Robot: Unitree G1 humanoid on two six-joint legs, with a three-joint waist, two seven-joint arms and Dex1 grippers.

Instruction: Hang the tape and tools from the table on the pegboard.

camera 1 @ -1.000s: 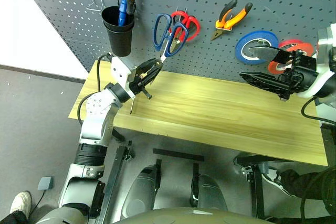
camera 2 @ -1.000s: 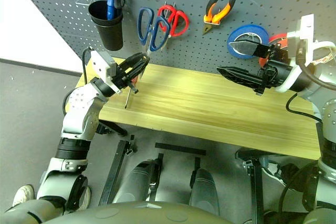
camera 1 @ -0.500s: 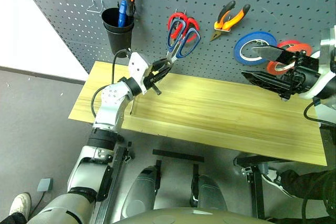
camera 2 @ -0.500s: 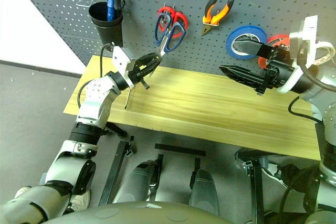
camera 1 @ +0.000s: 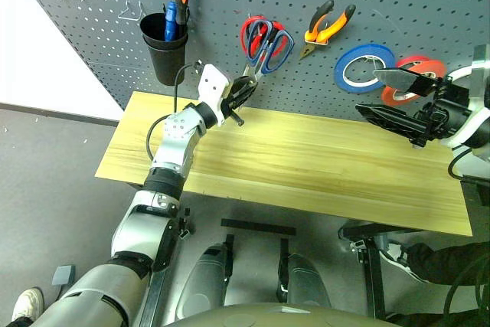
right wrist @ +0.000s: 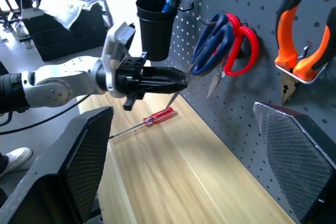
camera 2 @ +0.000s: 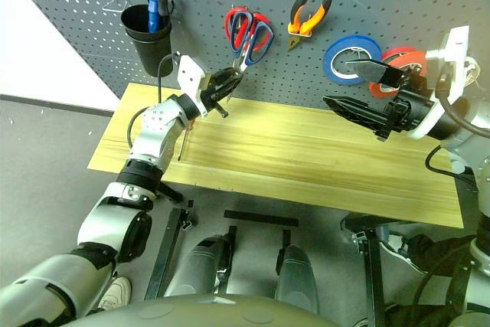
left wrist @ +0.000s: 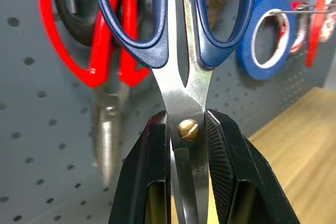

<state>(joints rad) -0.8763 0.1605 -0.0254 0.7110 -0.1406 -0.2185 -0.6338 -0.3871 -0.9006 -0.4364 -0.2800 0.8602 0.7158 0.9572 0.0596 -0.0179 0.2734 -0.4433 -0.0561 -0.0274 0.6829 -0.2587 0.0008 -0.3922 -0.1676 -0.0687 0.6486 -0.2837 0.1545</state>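
Upper frame: cup (camera 1: 163,44), scissors (camera 1: 264,40), pliers (camera 1: 329,24) left to right on the pegboard (camera 1: 429,5), above the worktop (camera 1: 321,166).

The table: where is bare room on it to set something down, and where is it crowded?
The table is bare from the left gripper across to under the right gripper, and along its front edge. A red-handled screwdriver lies near its left end. Crowded: the pegboard above, where the scissors, pliers and tape rolls hang.

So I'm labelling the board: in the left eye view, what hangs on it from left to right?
black cup → red-handled scissors with the dark-handled scissors, still in the left gripper, in front of them → pliers → blue roll → red-orange tape
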